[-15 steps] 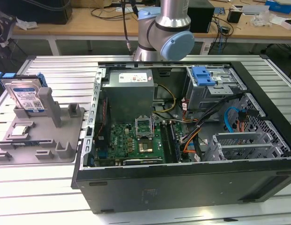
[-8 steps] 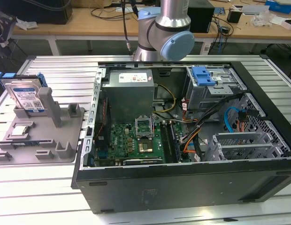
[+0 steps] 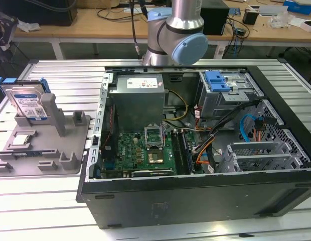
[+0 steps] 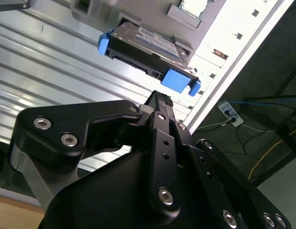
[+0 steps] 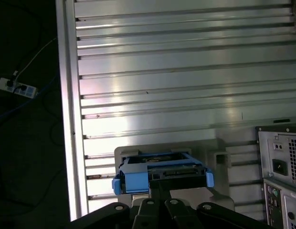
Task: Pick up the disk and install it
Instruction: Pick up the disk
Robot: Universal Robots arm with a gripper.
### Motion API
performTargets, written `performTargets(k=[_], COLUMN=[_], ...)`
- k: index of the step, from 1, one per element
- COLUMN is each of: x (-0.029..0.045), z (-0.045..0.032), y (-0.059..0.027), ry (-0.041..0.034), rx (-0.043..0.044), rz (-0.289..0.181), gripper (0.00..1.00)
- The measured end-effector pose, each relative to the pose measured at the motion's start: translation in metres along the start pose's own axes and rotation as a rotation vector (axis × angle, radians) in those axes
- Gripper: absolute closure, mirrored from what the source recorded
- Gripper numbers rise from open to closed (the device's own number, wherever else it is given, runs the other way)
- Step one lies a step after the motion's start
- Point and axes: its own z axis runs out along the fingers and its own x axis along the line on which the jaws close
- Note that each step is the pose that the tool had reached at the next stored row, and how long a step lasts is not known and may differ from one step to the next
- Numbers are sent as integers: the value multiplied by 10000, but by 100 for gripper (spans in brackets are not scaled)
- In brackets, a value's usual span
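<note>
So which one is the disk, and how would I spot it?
Find the big open computer case; on the exterior view's left of it sits a grey holder tray. The disk stands on edge at the tray's far corner. It is silver with blue rails, unlike the small square chip lying flat nearby.

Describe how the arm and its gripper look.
The arm is a silver metal tube with silver-grey joint housings and a round light-blue end cap. In the second wrist view, the gripper is matte black, built of angular linked plates fastened with shiny silver screws.
</note>
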Motion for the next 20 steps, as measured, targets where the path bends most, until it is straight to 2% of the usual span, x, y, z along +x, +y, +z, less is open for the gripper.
performTargets(k=[2,4,7,9,11,13,15,16,17,18,20], x=[-3,-3,-3,-3,-3,-3,-3,-3,-3,-2,-2], z=[1,1,2,5,7,10,12,15,18,23,33], y=[4,4,4,4,4,4,4,4,3,3,3], ry=[113,172,215,261,301,358,385,420,436,473,526], rx=[0,-2,-8,-17,-24,-34,-39,-45,-48,-55,-63], rz=[-376,-822,-1437,-2335,-3031,-4022,-4462,-5033,-5327,-6002,-7064], gripper=[89,89,89,89,89,89,89,89,89,89,89])
